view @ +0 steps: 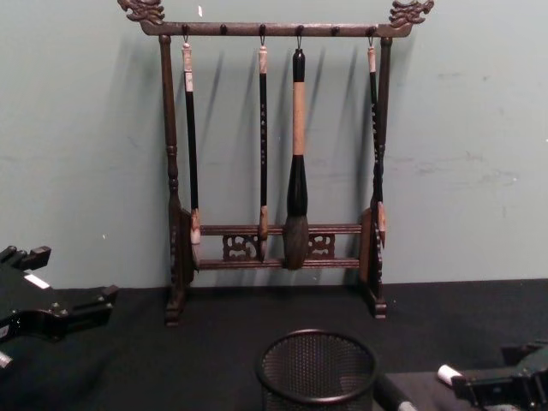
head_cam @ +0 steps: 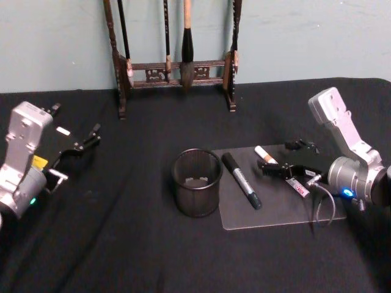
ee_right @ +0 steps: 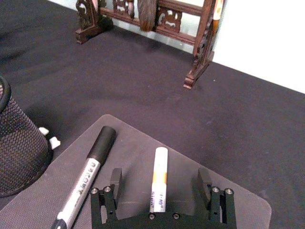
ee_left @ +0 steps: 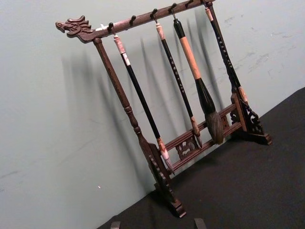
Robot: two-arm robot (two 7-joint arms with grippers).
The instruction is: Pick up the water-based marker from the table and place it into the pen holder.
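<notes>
The water-based marker [ee_right: 158, 179], white with an orange band, lies on a clear mat [head_cam: 278, 210] to the right of the pen holder [head_cam: 197, 182], a black mesh cup standing upright. My right gripper [ee_right: 159, 181] is open and low over the mat, a finger on each side of this marker with a gap to it on both sides. In the head view the right gripper [head_cam: 278, 160] covers the marker's middle, and its white tip [head_cam: 263, 151] sticks out. My left gripper [head_cam: 76, 120] hangs open at the far left, holding nothing.
A black-capped marker with a grey label [head_cam: 241, 180] lies on the mat between the pen holder and my right gripper. A tall dark wooden brush rack [head_cam: 177, 67] with hanging brushes stands at the back against the wall. Black cloth covers the table.
</notes>
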